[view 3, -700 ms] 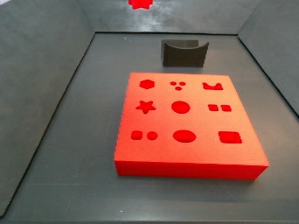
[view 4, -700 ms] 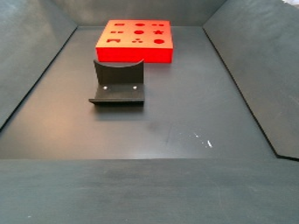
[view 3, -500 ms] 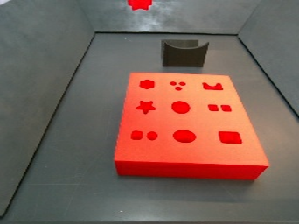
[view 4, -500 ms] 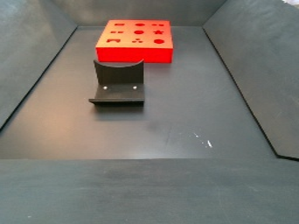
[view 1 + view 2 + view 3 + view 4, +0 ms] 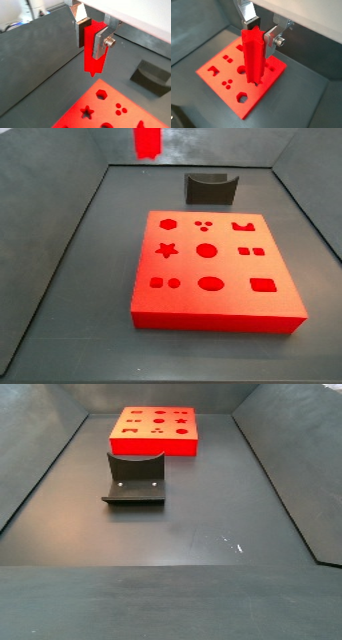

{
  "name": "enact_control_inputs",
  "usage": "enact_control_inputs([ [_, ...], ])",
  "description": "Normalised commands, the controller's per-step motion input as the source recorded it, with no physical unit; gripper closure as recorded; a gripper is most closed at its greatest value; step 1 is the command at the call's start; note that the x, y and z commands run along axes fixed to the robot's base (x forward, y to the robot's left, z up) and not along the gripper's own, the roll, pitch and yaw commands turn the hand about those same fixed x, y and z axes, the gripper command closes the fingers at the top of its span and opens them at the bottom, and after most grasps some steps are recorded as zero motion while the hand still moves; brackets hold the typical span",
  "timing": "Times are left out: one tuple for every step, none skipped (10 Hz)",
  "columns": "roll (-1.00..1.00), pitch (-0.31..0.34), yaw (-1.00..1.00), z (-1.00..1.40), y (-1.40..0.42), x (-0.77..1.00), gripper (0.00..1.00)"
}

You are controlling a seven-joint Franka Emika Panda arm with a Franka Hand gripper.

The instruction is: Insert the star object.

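My gripper (image 5: 91, 39) is shut on the star object (image 5: 91, 50), a bright red star-section peg hanging straight down between the silver fingers. It shows in both wrist views, and the gripper (image 5: 258, 37) holds the peg (image 5: 253, 57) high above the big red block (image 5: 234, 77). In a side view only the peg's lower end (image 5: 147, 141) shows at the frame's top edge; the gripper itself is out of frame. The star-shaped hole (image 5: 167, 250) lies on the block's left column and shows in a wrist view (image 5: 86, 112). The other side view shows no peg or gripper.
The red block with several shaped holes (image 5: 214, 273) lies on the dark floor, also in a side view (image 5: 155, 431). The fixture (image 5: 210, 188) stands beyond it, seen too in a side view (image 5: 135, 479) and in a wrist view (image 5: 155, 76). Grey walls (image 5: 54, 248) surround the bin.
The peg has come lower into a side view: before only its tip showed at the top edge, now a longer red bar hangs there.
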Motion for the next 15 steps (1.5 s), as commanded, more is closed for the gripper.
enact_control_inputs([
  [0.04,0.004,-0.76,-0.68,-0.07,-0.23,1.00],
  [0.00,0.064,-0.86,-0.67,0.00,-0.19,1.00],
  [0.00,0.081,-0.94,-0.66,0.00,-0.13,1.00],
  [0.00,0.087,-0.96,-0.61,0.00,-0.12,1.00],
  [-0.01,0.127,-1.00,-0.59,0.03,-0.04,1.00],
  [-0.05,0.203,-0.97,-0.62,0.01,0.00,1.00],
  [-0.14,0.240,-0.90,-0.50,0.00,0.00,1.00],
  [-0.33,0.109,-0.66,0.19,-0.11,0.22,1.00],
  [-0.44,0.034,-0.54,0.48,-0.09,0.40,1.00],
  [-0.33,0.000,-0.57,0.20,-0.15,0.35,1.00],
  [-0.10,0.026,-0.59,-0.23,-0.19,0.29,1.00],
  [-0.04,0.016,-0.55,-0.35,-0.20,0.30,1.00],
  [0.01,0.016,-0.45,-0.51,-0.27,0.30,1.00],
  [0.11,0.116,-0.26,-0.13,-0.26,0.23,1.00],
  [0.00,0.006,0.00,0.00,0.00,0.02,1.00],
])
